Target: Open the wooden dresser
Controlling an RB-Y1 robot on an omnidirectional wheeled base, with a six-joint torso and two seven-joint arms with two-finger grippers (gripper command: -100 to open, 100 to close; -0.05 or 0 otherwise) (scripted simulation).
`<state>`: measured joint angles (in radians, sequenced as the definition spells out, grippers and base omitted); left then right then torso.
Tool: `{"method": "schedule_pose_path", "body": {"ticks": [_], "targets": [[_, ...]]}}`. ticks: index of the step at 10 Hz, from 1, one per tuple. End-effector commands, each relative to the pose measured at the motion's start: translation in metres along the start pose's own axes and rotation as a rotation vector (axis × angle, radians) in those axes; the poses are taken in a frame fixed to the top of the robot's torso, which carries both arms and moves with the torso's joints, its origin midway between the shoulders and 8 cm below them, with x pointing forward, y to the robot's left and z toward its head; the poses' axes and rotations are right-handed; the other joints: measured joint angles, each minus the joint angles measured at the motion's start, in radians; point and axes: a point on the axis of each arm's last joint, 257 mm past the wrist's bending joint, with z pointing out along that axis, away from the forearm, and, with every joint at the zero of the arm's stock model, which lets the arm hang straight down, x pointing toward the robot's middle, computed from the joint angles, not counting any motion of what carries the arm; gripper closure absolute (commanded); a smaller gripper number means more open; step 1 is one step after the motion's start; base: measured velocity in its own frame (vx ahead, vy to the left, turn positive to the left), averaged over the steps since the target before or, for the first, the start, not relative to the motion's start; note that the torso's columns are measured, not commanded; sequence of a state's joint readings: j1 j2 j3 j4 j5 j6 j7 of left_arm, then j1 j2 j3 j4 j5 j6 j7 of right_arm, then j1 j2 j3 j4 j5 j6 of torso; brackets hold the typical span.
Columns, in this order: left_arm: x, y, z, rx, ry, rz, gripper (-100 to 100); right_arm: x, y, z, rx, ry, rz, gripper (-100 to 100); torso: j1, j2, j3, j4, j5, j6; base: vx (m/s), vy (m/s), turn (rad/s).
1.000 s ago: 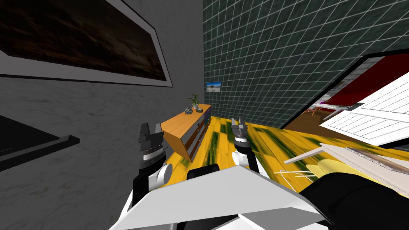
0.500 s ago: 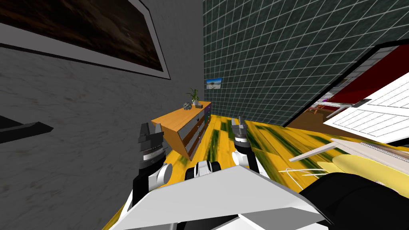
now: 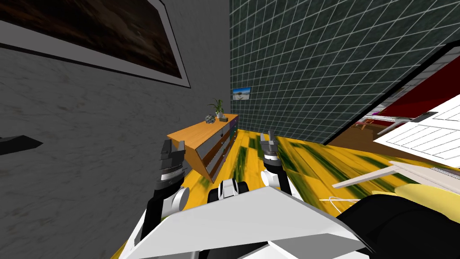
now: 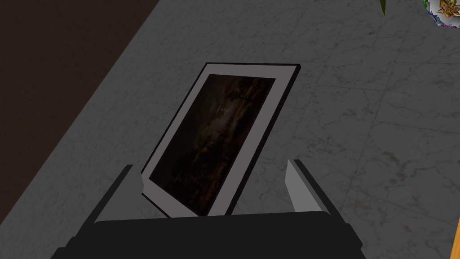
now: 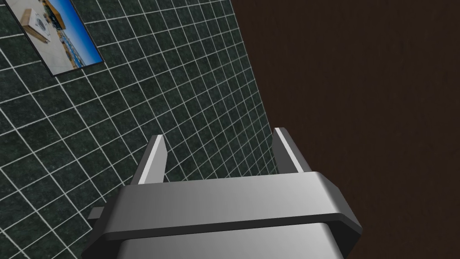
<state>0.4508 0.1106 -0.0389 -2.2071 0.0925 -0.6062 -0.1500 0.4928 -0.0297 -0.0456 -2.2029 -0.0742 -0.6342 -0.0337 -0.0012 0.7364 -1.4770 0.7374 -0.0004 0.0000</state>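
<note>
I see the dresser [image 3: 204, 140] ahead of me and a little to my left. It is a long, low wooden piece with a flat orange-brown top [image 3: 197, 130]. Its long back runs along the grey wall [image 3: 112, 148], and its far end reaches close to the corner where the dark tiled wall [image 3: 314, 67] begins. It stands on the yellow floor [image 3: 251, 157], level with it. The front faces into the room and carries rows of drawer fronts [image 3: 214, 153], grey and dark brown, turning bluish-purple at the far end. As far as I can tell they sit flush with the body, all shut.
</note>
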Motion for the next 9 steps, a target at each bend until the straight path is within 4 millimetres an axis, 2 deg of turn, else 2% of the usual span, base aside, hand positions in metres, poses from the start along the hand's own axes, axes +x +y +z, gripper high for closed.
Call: {"method": "schedule_pose_path", "body": {"ticks": [1, 9], "targets": [[-0.004, 0.022, -0.007, -0.054, 0.024, 0.003, -100, 0.0, 0.0, 0.0, 0.0, 0.0, 0.0, 0, 0.0, 0.0, 0.0, 0.0, 0.0, 0.0, 0.162, -0.143, 0.066], [-0.036, 0.093, -0.036, -0.241, -0.016, -0.017, -100, 0.0, 0.0, 0.0, 0.0, 0.0, 0.0, 0, 0.0, 0.002, 0.001, 0.001, 0.0, 0.0, 0.143, -0.148, 0.076]]}}
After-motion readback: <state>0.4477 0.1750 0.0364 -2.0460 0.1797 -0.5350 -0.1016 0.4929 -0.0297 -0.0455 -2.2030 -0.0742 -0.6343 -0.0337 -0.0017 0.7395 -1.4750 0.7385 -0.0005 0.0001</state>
